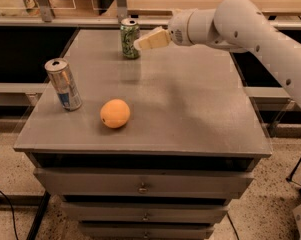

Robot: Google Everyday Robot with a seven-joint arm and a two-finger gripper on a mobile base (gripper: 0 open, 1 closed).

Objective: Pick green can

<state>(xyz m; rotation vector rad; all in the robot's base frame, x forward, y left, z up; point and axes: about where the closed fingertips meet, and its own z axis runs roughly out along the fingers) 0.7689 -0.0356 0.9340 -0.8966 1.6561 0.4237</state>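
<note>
1. The green can stands upright near the far edge of the desk, left of the middle of that edge. It is green with pale swirly markings and has a silver top rim.
2. The end effector hangs just to the right of the green can, at about the height of the can's top. Its pale beige tip points left at the can's side.
3. In this view the tip meets the can's outline, but whether the two touch cannot be told.
4. Whether the end effector is open or closed cannot be told either, because it shows only as one beige wedge seen from the side.
5. The white arm comes in from the right edge, above the far right part of the desk. It ends in a rounded wrist from which the end effector juts out.
6. A taller, slimmer silver can with a blue label stands upright near the desk's left edge, well apart from the green can.
7. An orange lies toward the front of the desk, near the silver can on its right and not touching it.
8. The desk has a flat grey top, and drawers with small knobs are stacked below its front edge.
</note>
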